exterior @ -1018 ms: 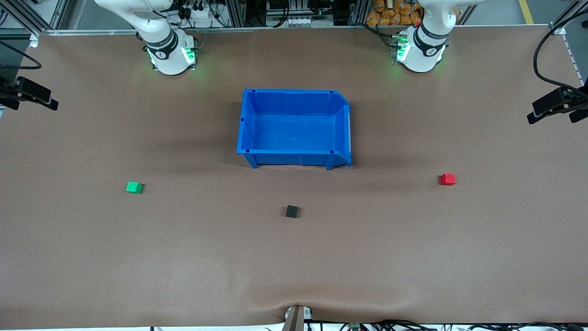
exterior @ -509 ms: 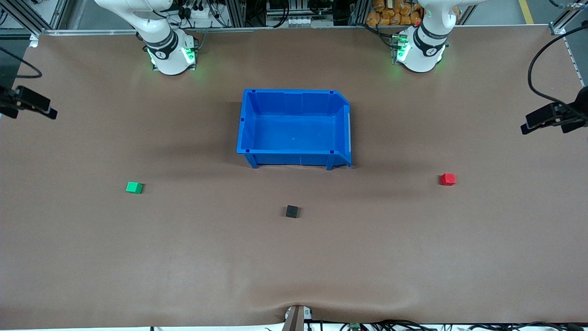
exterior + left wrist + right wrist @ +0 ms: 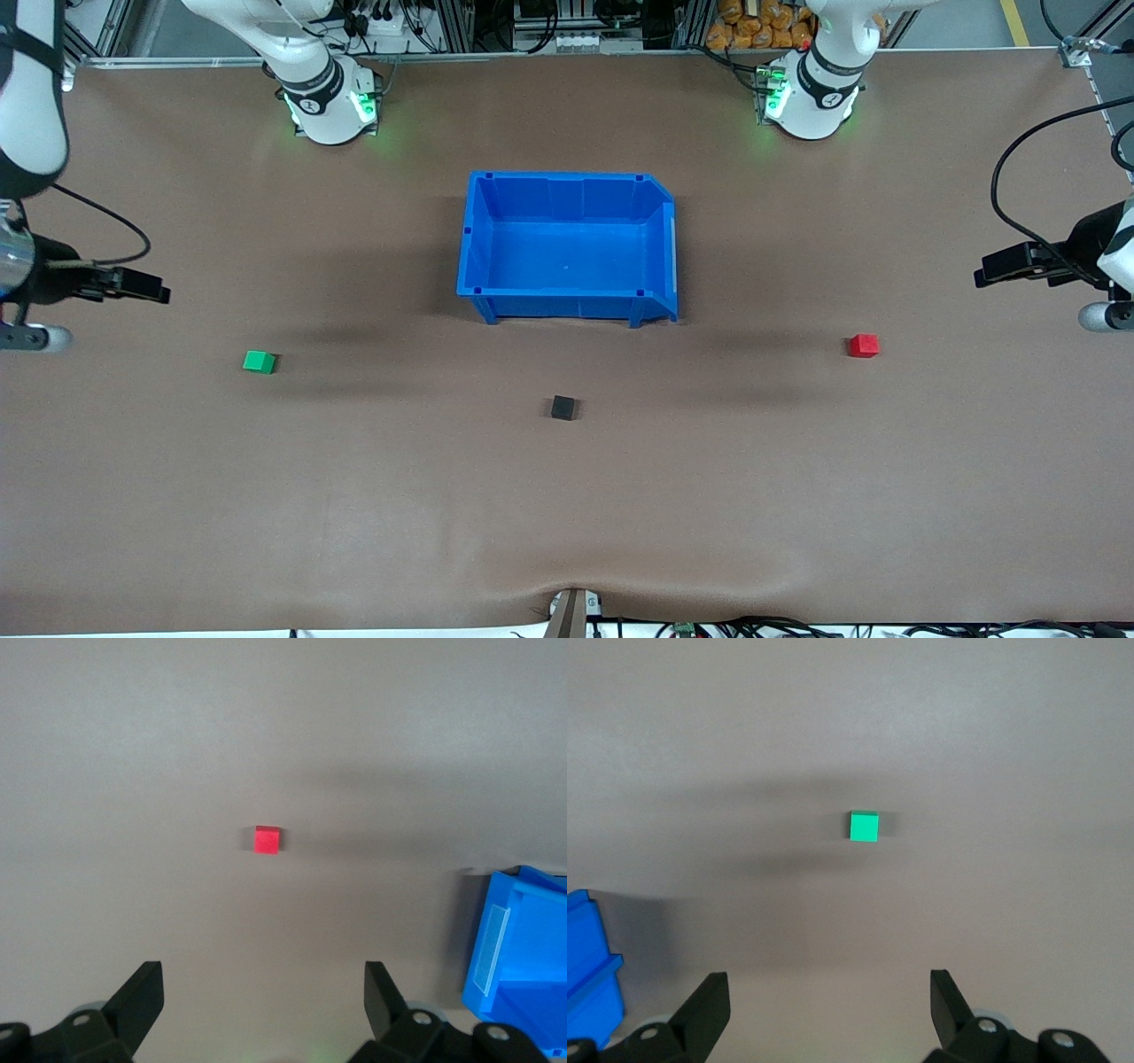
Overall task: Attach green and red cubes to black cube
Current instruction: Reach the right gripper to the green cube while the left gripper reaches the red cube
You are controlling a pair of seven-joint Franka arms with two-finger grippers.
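The green cube [image 3: 259, 361] lies on the table toward the right arm's end and shows in the right wrist view [image 3: 864, 826]. The red cube [image 3: 864, 346] lies toward the left arm's end and shows in the left wrist view [image 3: 267, 840]. The black cube [image 3: 563, 408] sits between them, nearer the front camera than the bin. My right gripper [image 3: 133, 285] [image 3: 826, 983] is open and empty, up over bare table near the green cube. My left gripper [image 3: 1001, 266] [image 3: 263, 979] is open and empty, up over bare table near the red cube.
An empty blue bin [image 3: 567, 292] stands mid-table between the arm bases and the black cube; its corner shows in the left wrist view [image 3: 523, 957] and the right wrist view [image 3: 585, 966]. The brown table [image 3: 567, 514] spreads wide around the cubes.
Both grippers have come in from the table's ends toward the red and green cubes. The cubes and the bin have not moved.
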